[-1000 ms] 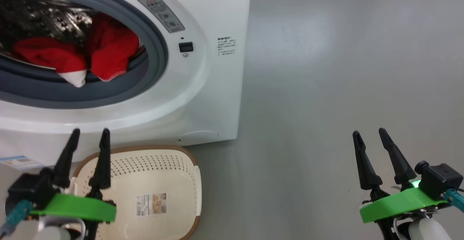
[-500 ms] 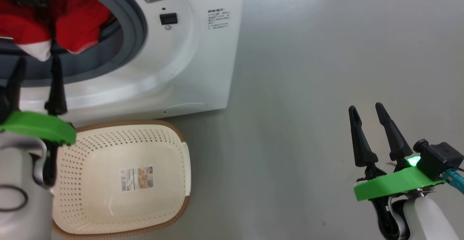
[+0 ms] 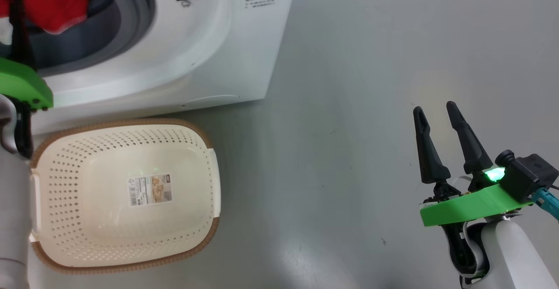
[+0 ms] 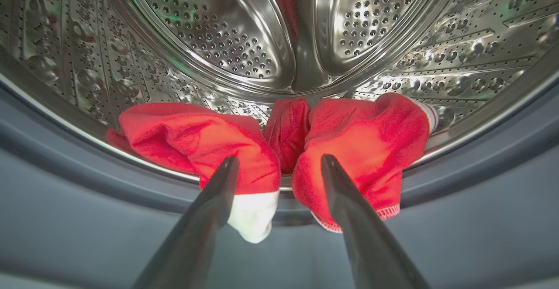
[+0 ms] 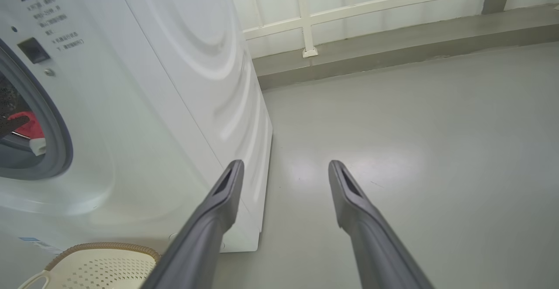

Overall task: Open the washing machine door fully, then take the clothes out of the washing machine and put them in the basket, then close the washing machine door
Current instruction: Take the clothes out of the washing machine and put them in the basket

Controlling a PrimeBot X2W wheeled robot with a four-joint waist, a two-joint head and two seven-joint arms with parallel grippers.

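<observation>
Left fingers (image 4: 207, 219) apart before clothes (image 4: 362, 140) draped over gasket (image 4: 65, 210); basket (image 3: 65, 184) nearby.

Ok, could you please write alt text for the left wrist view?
The left gripper, open, points its two dark fingers at red clothes with white trim, draped over the lip of a perforated steel drum above a grey rubber gasket.

The smooth grey floor (image 3: 358, 158) carries pale patches of reflected light and a few small dark specks. The washing machine (image 3: 218, 49) stands on it. The basket (image 3: 124, 123) sits on the floor just in front of the machine's base, a paper label (image 3: 149, 190) on its bottom. A low grey kerb (image 5: 393, 49) runs along the floor's far edge.
</observation>
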